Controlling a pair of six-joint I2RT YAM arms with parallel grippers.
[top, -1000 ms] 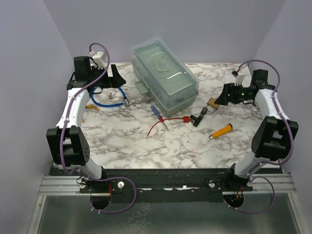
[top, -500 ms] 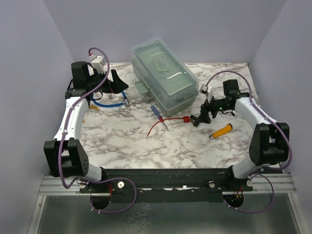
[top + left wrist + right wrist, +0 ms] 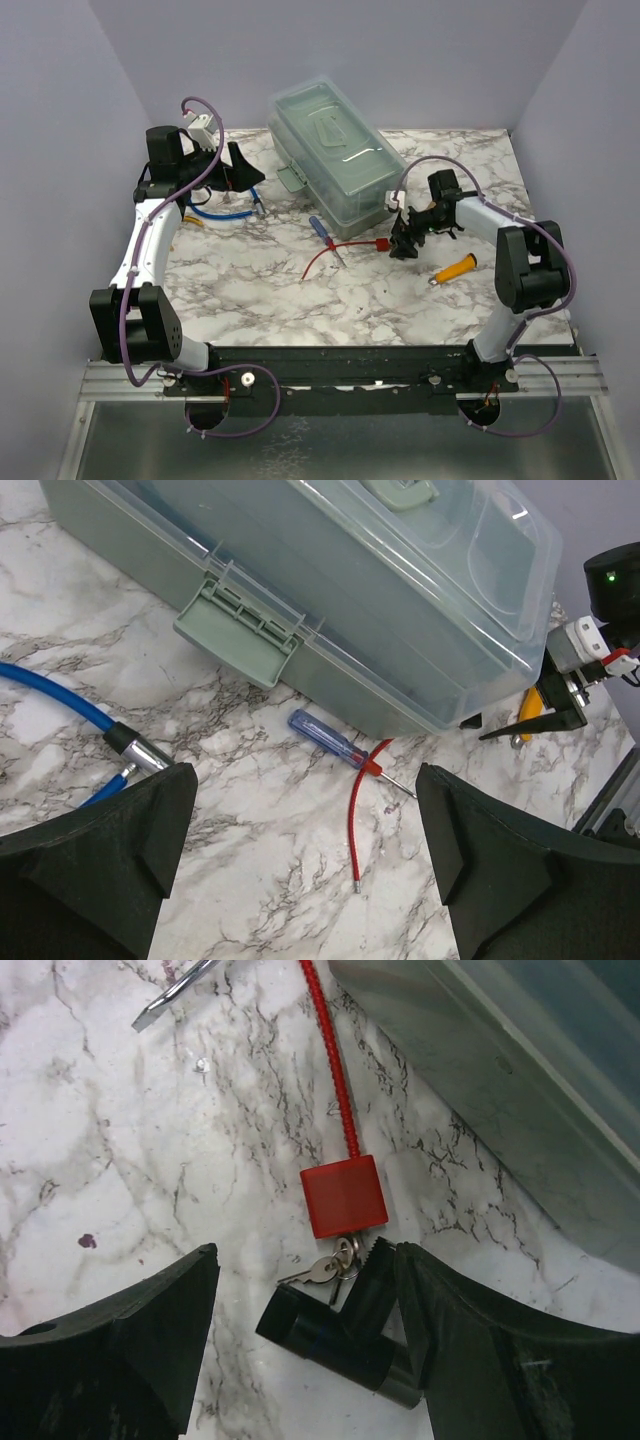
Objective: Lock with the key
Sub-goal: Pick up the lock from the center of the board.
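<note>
Key (image 3: pixel 322 1270): small silver bunch flat on the marble table (image 3: pixel 100 1140), just below the red lock block (image 3: pixel 343 1195), touching the black cylinder (image 3: pixel 340 1345) that lies slantwise. It sits dead ahead in my right gripper (image 3: pixel 303 1260), jaws apart, clamped on nothing. Brass padlock: mostly hidden. Left gripper (image 3: pixel 305 780) is spread wide, well apart by the blue cable (image 3: pixel 60 695); the right arm is nearer.

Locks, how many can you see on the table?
2. The red lock, on a red cable, lies on the marble table beside the clear box. Another is mostly hidden under the right arm.
</note>
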